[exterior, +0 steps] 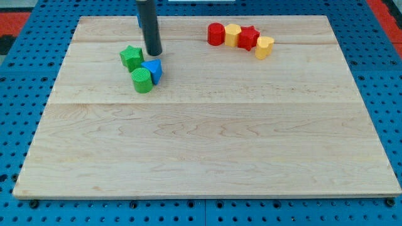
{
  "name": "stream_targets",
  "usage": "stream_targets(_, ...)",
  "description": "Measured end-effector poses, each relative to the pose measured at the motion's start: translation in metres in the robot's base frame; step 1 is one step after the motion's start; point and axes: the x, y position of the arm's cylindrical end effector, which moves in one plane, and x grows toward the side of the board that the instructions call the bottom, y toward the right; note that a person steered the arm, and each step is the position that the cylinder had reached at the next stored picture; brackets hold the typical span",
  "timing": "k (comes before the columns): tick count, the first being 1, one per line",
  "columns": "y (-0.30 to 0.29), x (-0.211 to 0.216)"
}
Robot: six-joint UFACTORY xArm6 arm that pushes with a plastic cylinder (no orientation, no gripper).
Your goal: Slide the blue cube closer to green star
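Note:
The blue cube (153,69) lies at the upper left of the wooden board (207,144). The green star (131,57) sits below it, a clear gap apart. A green cylinder (142,80) touches the blue triangle at its lower left. My tip (154,53) is just above the blue triangle in the view, to the right of the green star, close to both.
A row of blocks lies at the upper right: a red cylinder (216,34), a yellow block (233,35), a red star (249,37) and a yellow block (264,47). Blue pegboard (19,75) surrounds the board.

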Motion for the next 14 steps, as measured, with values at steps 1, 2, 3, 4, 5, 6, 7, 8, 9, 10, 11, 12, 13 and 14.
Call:
stream_targets(1,0.013,-0.059)
stream_targets(2,0.015,-0.101)
stream_targets(3,-0.002,-0.103)
stream_targets(4,-0.079,-0.077)
stream_targets(5,-0.114,-0.019)
stream_targets(6,-0.204,-0.018)
stream_targets(7,-0.211,-0.103)
stream_targets(8,-0.176,-0.102)
stream_targets(9,-0.078,-0.085)
stream_targets(10,-0.044,-0.073)
stream_targets(11,-0.033,-0.076)
stream_targets(12,-0.017,-0.064)
stream_targets(13,-0.014,-0.001)
stream_targets(14,-0.013,0.012)
